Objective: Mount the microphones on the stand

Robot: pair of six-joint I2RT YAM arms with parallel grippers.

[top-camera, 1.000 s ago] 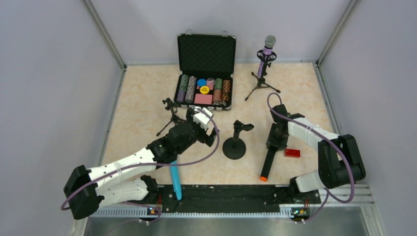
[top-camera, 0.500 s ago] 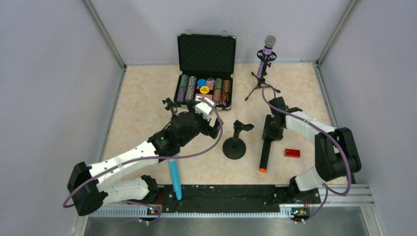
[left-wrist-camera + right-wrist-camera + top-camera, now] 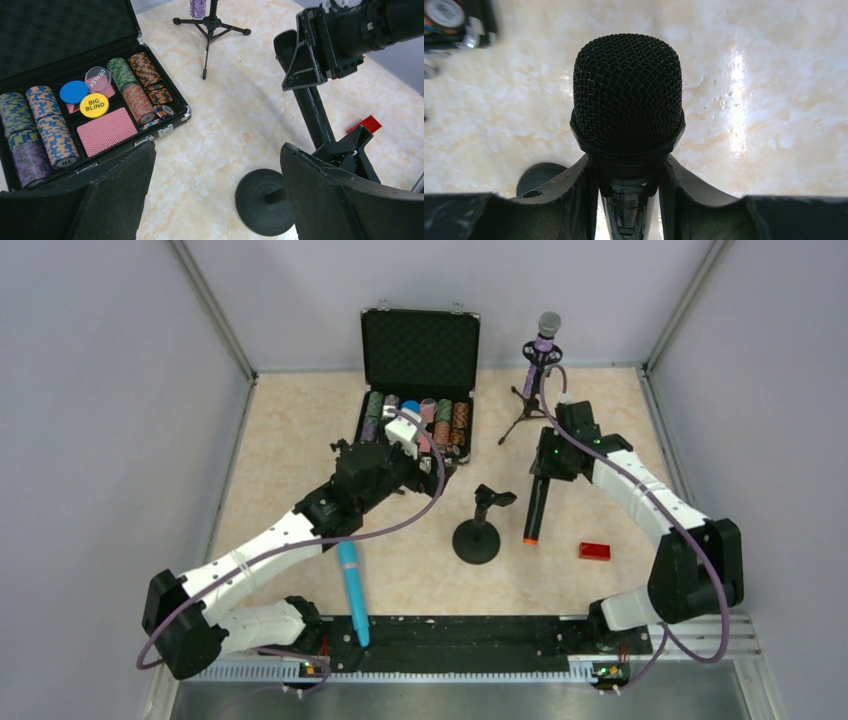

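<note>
My right jaws pinch the black microphone (image 3: 628, 90) just under its grille, orange end down beside the round-base stand (image 3: 477, 540), I judge so its tail can meet the clip. Left jaws spread, empty; the turquoise microphone (image 3: 350, 585) lies on the table (image 3: 290, 430).

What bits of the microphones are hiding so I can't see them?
Left wrist view: purple microphone, top cut off by the upper edge.
Right wrist view: black microphone, handle hidden inside the right gripper and cut off below.
Right wrist view: poker chip case, blurred, cut by the corner.
</note>
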